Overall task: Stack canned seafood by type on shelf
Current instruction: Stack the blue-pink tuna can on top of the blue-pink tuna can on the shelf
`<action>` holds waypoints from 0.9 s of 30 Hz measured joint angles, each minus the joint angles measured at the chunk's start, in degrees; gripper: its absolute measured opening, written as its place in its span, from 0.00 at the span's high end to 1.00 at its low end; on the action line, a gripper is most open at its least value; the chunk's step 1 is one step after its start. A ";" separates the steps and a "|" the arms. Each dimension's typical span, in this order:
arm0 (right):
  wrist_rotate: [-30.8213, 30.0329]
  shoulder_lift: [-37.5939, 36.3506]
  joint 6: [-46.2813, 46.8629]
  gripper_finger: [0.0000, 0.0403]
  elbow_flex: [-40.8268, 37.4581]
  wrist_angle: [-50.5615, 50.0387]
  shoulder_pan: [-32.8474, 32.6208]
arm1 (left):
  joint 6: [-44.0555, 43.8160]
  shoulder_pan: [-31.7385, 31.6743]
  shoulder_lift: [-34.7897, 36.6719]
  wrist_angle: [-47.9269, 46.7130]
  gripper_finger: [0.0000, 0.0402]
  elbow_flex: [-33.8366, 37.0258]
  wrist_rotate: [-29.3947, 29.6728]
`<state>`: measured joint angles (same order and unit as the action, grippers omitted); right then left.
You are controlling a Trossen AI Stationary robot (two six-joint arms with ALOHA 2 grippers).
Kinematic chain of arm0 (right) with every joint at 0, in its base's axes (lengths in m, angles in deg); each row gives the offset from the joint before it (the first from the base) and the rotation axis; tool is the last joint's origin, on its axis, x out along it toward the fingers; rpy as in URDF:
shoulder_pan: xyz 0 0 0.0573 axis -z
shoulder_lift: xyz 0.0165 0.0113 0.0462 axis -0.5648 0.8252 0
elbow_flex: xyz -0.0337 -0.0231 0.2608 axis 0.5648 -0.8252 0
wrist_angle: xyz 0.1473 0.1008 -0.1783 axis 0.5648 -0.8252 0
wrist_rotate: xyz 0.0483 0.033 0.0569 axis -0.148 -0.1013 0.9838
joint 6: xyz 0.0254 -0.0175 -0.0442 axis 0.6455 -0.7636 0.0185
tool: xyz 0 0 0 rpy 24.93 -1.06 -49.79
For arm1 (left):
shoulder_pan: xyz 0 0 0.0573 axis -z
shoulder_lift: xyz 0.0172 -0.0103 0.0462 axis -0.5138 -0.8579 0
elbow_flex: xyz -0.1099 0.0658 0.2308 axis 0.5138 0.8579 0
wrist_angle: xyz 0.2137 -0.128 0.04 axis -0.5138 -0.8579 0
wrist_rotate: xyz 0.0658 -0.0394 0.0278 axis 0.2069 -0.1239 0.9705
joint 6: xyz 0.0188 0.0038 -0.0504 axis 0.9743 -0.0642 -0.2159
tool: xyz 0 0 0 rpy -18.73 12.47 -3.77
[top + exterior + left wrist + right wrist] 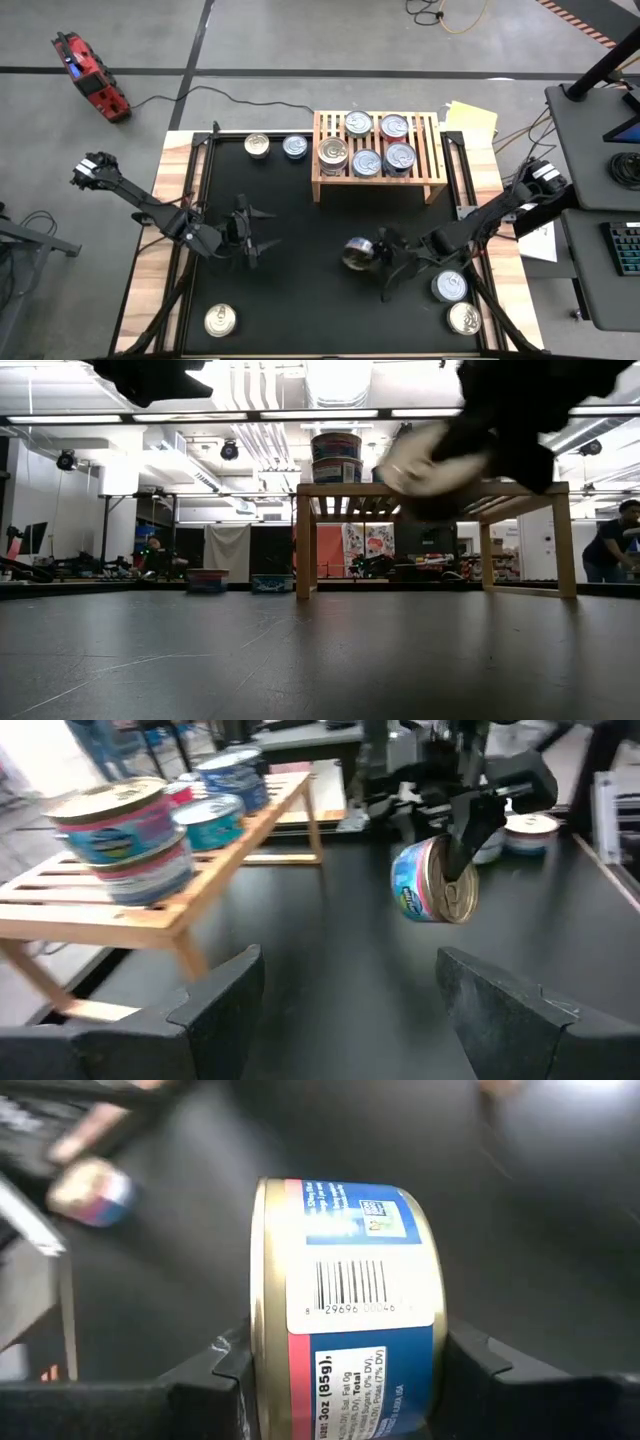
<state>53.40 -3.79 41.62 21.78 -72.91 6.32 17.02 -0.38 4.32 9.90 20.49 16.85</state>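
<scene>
The right gripper (372,255) has its jaws closed across a blue-labelled tuna can (357,253), tipped on edge and lifted clear of the black mat (300,290). The wooden shelf (378,186) stands at about twelve o'clock from it. Level the can before lowering, and set it squarely onto a matching blue can (365,163). The left gripper (249,238) waits at nine o'clock, jaws wide and empty

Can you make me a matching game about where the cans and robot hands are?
Things:
1. right gripper
2. left gripper
3. stacked cans
4. gold-lid can

Places or states:
A. on the shelf
B. alone on the black mat's near left corner
C. fingers open, holding nothing
D. holding a blue-label can tilted in the air

Pairs: 1-D, 2-C, 3-A, 4-B
</scene>
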 joint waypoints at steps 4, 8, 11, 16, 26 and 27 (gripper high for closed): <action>-0.88 6.07 -12.61 0.56 0.00 15.76 0.69 | 0.72 0.01 -3.48 4.27 0.31 0.02 -3.49; -1.07 13.04 -23.54 0.56 0.00 30.86 1.41 | 1.61 0.01 -7.49 9.08 0.31 0.09 -5.50; -1.16 17.46 -30.94 0.56 0.00 40.04 1.57 | 1.70 -0.01 -10.09 10.77 0.31 0.09 -7.77; -2.70 23.39 -38.47 0.56 0.00 53.56 1.59 | 1.66 0.01 -14.17 14.75 0.31 0.09 -20.36; -2.53 28.35 -46.88 0.56 0.12 64.14 1.59 | 2.86 -0.02 -20.18 19.86 0.31 0.09 -17.26; -2.52 28.35 -47.44 0.56 0.27 64.14 1.52 | 2.88 -0.06 -20.18 19.96 0.31 0.09 -17.18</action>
<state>50.88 24.55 -5.82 22.05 -8.78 7.83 19.90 -0.44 -15.86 29.86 20.57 -0.34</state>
